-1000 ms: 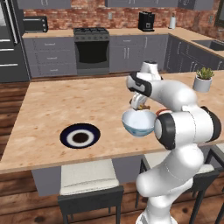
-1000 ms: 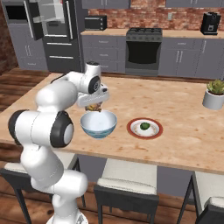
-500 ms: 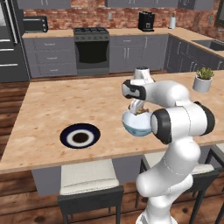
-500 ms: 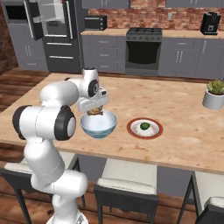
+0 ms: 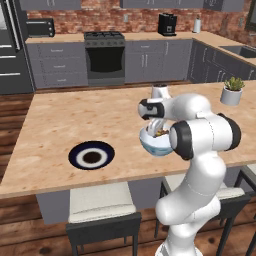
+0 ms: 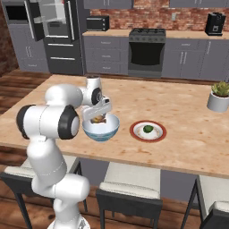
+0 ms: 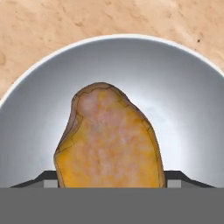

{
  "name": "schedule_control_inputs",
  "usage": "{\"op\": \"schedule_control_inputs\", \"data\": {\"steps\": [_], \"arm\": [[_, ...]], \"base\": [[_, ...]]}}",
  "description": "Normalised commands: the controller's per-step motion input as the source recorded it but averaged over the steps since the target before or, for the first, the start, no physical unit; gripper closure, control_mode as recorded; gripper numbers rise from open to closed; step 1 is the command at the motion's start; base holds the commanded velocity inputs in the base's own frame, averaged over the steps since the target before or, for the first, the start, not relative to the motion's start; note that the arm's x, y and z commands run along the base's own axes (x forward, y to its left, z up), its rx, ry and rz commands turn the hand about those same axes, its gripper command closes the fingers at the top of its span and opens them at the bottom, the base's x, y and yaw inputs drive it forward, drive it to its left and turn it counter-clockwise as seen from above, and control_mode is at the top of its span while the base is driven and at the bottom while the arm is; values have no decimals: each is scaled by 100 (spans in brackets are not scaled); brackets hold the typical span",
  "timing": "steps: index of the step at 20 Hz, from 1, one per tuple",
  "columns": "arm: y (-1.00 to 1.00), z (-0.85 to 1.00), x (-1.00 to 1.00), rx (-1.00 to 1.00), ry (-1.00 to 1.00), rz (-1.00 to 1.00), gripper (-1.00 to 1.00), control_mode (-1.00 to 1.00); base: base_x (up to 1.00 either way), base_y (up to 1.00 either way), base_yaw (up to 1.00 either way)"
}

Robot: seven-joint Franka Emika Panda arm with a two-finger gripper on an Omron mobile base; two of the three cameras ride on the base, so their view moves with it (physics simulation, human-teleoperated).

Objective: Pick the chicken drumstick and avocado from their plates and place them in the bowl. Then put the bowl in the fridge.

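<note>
Pale wooden counter (image 6: 179,143) carries the bowl (image 6: 101,129), the red-rimmed plate (image 6: 148,131) with the avocado (image 6: 147,129), and the navy plate (image 5: 91,155). Above the bowl, the gripper (image 6: 99,117) has its fingers spread wide, the chicken drumstick (image 7: 109,142) between them.

Wooden island counter (image 5: 75,125) with four things standing on it

Near the front edge stands the pale blue-white bowl (image 6: 101,130); just beside it lies the white plate with the red-brown rim (image 6: 148,131). The dark navy plate with a white ring (image 5: 91,155) lies well apart on the other side of the bowl, and a white plant pot (image 6: 219,101) stands near the counter's far end.
</note>
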Motion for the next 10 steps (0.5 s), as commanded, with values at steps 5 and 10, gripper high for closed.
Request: {"op": "schedule_control_inputs", "data": {"steps": [5,10], "arm": [[-11,-31,2,1,2,3,100,-100],[-11,-14,8,0,0,2,100,-100]], "base": [[0,0,0],[0,0,0]]}}
